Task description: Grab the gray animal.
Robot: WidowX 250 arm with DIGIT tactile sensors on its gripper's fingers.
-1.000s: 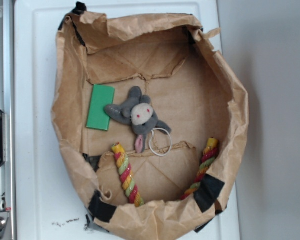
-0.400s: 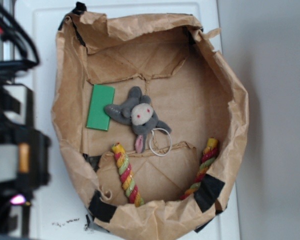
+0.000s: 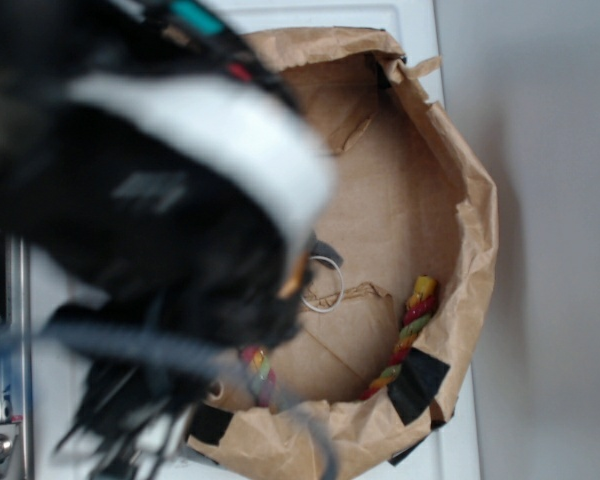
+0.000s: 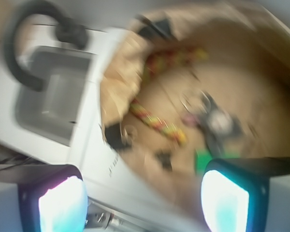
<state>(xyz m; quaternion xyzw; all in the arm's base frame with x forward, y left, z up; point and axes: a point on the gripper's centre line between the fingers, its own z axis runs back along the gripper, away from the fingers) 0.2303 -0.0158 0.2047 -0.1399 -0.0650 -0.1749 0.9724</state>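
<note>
Spread wide, the gripper shows its two glowing fingertips at the lower corners of the wrist view, nothing between them. The blurred black-and-white arm fills the left and upper part of the exterior frame. Right of it lies the brown paper bag, opened wide. The twisted rope sits lower right inside. The gray animal, blurred, lies right of centre in the wrist view, above the green rectangle. Its white ring shows at the exterior centre.

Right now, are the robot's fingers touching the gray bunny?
Apart. The wrist view, though blurred, shows the gray bunny lying in the paper bag, well away from both fingers at the bottom corners.
</note>
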